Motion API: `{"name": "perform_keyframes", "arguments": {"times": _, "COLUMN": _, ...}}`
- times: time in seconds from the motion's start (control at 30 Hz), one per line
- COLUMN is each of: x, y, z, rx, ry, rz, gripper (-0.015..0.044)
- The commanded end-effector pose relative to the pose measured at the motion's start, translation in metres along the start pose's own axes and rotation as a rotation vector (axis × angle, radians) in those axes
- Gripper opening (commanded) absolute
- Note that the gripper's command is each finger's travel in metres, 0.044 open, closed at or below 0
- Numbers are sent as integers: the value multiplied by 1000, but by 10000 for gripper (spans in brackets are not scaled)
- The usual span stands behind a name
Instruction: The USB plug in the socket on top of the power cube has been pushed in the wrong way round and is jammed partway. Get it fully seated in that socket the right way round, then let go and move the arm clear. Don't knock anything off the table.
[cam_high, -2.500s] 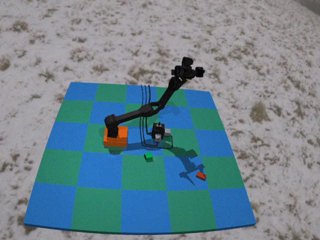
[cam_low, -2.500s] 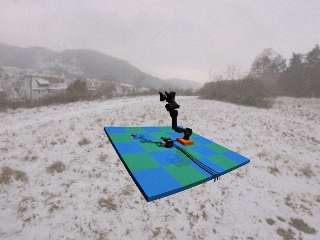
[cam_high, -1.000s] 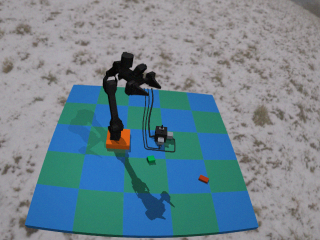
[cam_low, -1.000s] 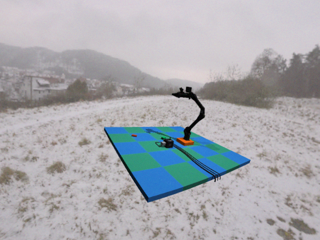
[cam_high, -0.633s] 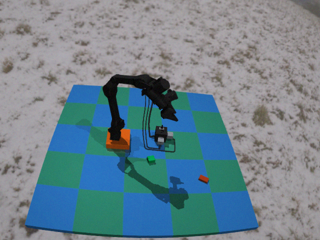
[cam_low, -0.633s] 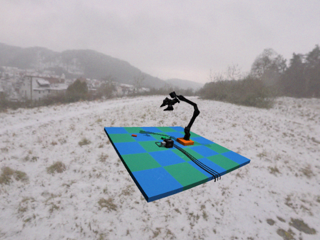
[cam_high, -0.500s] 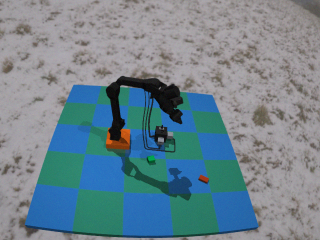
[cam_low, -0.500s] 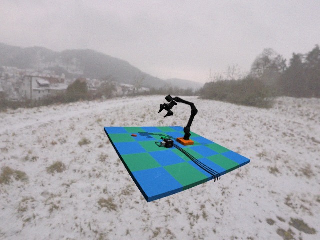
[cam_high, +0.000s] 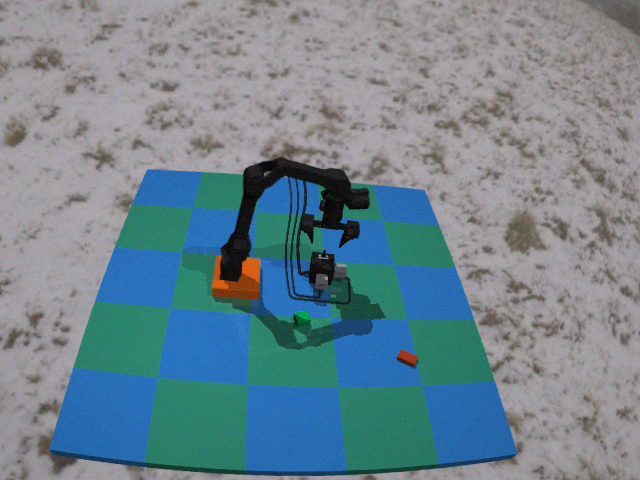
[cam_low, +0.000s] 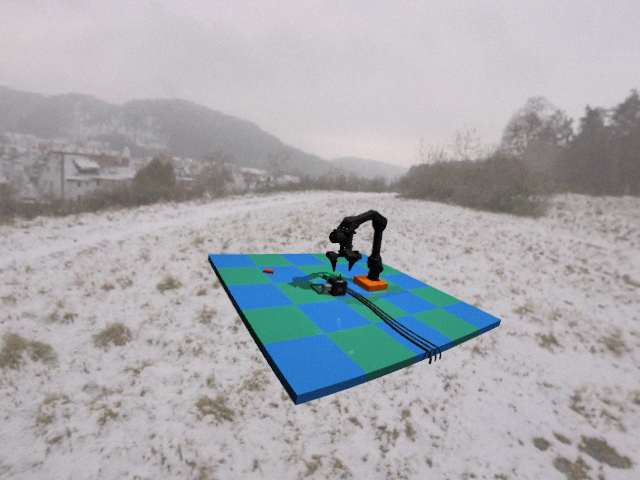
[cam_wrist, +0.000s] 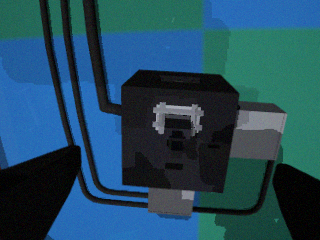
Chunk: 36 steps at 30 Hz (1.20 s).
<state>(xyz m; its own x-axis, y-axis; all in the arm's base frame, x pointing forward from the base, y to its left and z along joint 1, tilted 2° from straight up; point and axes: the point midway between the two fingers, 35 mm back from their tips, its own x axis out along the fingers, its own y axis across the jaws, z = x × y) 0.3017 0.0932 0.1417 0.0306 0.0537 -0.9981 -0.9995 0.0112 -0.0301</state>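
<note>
The power cube (cam_high: 321, 272) (cam_low: 338, 285) (cam_wrist: 142, 157) is black and stands on the table (cam_high: 289, 423) (cam_low: 289, 322). Its top carries a pale socket outline (cam_wrist: 178, 108) in the wrist view. A small dark USB plug (cam_wrist: 176, 135) stands up from the top at that outline; its depth and which way round it sits cannot be told. My gripper (cam_high: 326, 244) (cam_low: 342, 270) (cam_wrist: 177, 163) is open and empty, pointing down above the cube. In the wrist view its fingers lie wide on either side of the cube, nearer the bottom of the frame.
Grey plugs stick out of two cube sides, one at the right (cam_high: 340, 270) (cam_wrist: 257, 135) and one at the front (cam_high: 321, 281) (cam_wrist: 169, 201). Black cables (cam_high: 290, 232) (cam_low: 392, 323) (cam_wrist: 55, 80) run beside the cube. A green block (cam_high: 302, 318) and a red block (cam_high: 407, 358) (cam_low: 268, 271) lie nearby.
</note>
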Motion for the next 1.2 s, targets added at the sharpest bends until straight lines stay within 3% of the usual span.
{"name": "perform_keyframes", "arguments": {"times": 0.0, "x": -2, "y": 0, "z": -3, "rx": -21, "ry": 15, "rz": -4, "gripper": 440}}
{"name": "perform_keyframes", "arguments": {"times": 1.1, "x": 28, "y": 1, "z": -5, "rx": -21, "ry": 15, "rz": -4, "gripper": 440}}
{"name": "perform_keyframes", "arguments": {"times": 1.17, "x": 26, "y": 1, "z": -5, "rx": -17, "ry": 9, "rz": -2, "gripper": 387}}
